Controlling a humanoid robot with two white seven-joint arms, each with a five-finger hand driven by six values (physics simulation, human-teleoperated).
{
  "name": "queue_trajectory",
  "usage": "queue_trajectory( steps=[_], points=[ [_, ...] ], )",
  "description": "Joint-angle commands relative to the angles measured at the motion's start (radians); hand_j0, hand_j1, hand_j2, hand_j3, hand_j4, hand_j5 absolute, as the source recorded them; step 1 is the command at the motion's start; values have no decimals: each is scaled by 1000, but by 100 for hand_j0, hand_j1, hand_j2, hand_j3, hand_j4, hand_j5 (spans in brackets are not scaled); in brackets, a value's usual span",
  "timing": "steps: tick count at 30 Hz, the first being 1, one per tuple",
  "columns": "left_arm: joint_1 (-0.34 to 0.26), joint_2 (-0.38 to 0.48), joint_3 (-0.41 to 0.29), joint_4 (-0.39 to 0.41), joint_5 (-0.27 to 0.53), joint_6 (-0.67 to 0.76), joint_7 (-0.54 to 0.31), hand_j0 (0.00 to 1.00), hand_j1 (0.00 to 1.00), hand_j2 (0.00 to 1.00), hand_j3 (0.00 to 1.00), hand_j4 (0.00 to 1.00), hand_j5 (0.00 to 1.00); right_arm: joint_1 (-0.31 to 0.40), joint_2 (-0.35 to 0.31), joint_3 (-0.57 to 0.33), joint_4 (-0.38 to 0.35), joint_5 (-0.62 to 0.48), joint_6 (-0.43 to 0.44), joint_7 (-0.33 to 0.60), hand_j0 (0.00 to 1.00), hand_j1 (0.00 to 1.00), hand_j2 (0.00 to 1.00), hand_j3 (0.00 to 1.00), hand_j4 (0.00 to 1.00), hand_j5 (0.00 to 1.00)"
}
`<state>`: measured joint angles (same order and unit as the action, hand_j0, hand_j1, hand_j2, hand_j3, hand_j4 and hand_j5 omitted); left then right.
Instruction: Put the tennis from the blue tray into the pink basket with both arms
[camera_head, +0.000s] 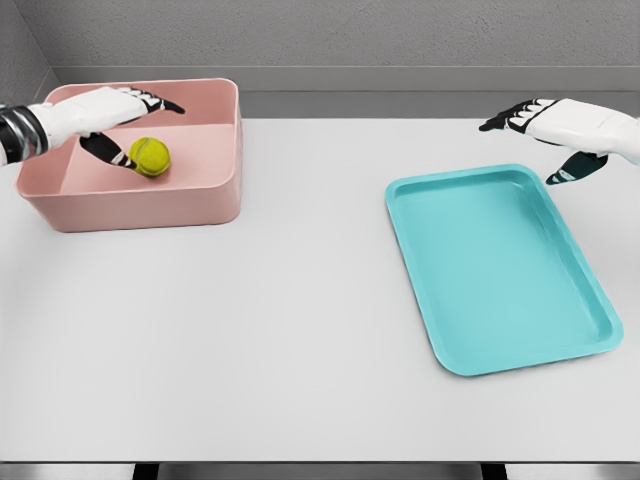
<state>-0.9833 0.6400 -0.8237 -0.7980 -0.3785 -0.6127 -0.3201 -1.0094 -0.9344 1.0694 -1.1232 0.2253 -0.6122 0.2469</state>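
A yellow-green tennis ball (151, 156) lies inside the pink basket (205, 195) at the table's far left. My left hand (128, 124) hovers over the basket just above and left of the ball, fingers spread, holding nothing. The blue tray (500, 270) lies on the right side of the table with nothing in it. Beyond the tray's far right corner my right hand (540, 140) hangs in the air, fingers relaxed and holding nothing.
The white table (280, 330) stretches between basket and tray. A grey wall runs along the table's far edge. The table's front edge lies near the bottom of the view.
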Motion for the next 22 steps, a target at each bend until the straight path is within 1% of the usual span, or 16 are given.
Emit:
queue_trajectory(
  steps=[1, 2, 5, 7, 9, 11, 15, 16, 17, 18, 19, 20, 22],
  points=[
    [3, 10, 2, -32, 13, 2, 16, 100, 100, 100, 100, 100, 100, 0, -1, -2, -1, -6, 1, -1, 100, 100, 100, 100, 100, 100],
    [2, 38, 3, -64, 15, 2, 36, 100, 100, 100, 100, 100, 100, 0, -1, -2, 0, -6, 1, -1, 100, 100, 100, 100, 100, 100],
    [11, 93, 17, -125, 18, 2, 75, 100, 100, 100, 100, 100, 100, 0, -1, -2, 0, -6, 1, -1, 100, 100, 100, 100, 100, 100],
    [18, 142, 14, -181, 38, 2, 114, 100, 100, 100, 100, 100, 100, 2, -1, -2, -1, -6, 1, -1, 100, 100, 100, 100, 100, 100],
    [41, 173, 12, -236, 62, 2, 119, 100, 100, 100, 100, 100, 100, 2, -1, -2, -3, -6, 1, -1, 100, 100, 100, 100, 100, 100],
    [63, 181, 8, -268, 67, 2, 121, 100, 100, 100, 100, 100, 100, 2, -1, -2, -4, -6, 1, -1, 100, 100, 100, 100, 100, 100],
    [112, 242, 3, -391, 95, 2, 121, 100, 100, 100, 100, 100, 100, 2, -1, -2, -4, -6, 1, -1, 100, 100, 100, 100, 100, 100],
    [140, 259, 9, -425, 96, 2, 121, 100, 100, 100, 100, 100, 100, 2, -1, -2, -4, -6, 1, -1, 100, 100, 100, 100, 100, 100],
    [149, 283, 2, -467, 96, 2, 121, 100, 100, 100, 100, 100, 100, 2, -1, -2, -4, -6, 1, -1, 100, 100, 100, 100, 100, 100],
    [184, 287, 6, -497, 96, 2, 121, 100, 100, 100, 100, 100, 100, 2, -1, -2, -4, -6, 1, -1, 100, 100, 100, 100, 100, 100],
    [204, 313, 11, -524, 95, 2, 121, 100, 100, 100, 100, 100, 100, 2, -3, -2, -4, -6, 1, -1, 100, 100, 100, 100, 100, 100],
    [206, 328, 11, -547, 95, 2, 121, 100, 100, 100, 100, 100, 100, 2, -3, -2, -3, -6, 1, -1, 100, 100, 100, 100, 100, 100],
    [212, 330, 12, -553, 95, 2, 121, 100, 100, 100, 100, 100, 100, 2, -10, -2, -3, -6, 1, -1, 100, 100, 100, 100, 100, 100]
  ],
)
